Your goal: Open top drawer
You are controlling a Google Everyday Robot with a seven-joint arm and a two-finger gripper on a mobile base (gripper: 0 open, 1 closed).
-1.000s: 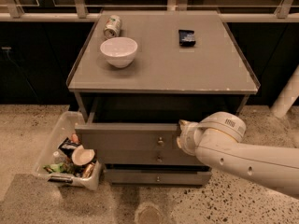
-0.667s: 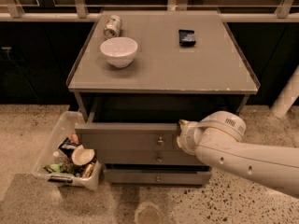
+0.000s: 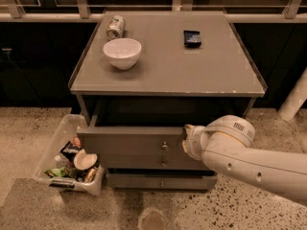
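Where the drawer sits: top drawer [image 3: 129,143], mid-frame under the tabletop, its front standing out ahead of the two shorter fronts below.
Gripper: gripper [image 3: 186,140] just right of the middle of that front's upper edge, centre-right of frame. The wrist hides its fingers, so I cannot tell whether it has hold of anything.
Handling: stiff grey box, probably light, not fragile; should slide straight.
Hold: small round knob [image 3: 164,146] at centre looks smooth and may slip; the top lip seems surer.

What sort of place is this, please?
Probably an office pantry or test kitchen: a bowl and can on a grey cabinet, a litter bin beside. The gripper is just right of the top drawer's knob.
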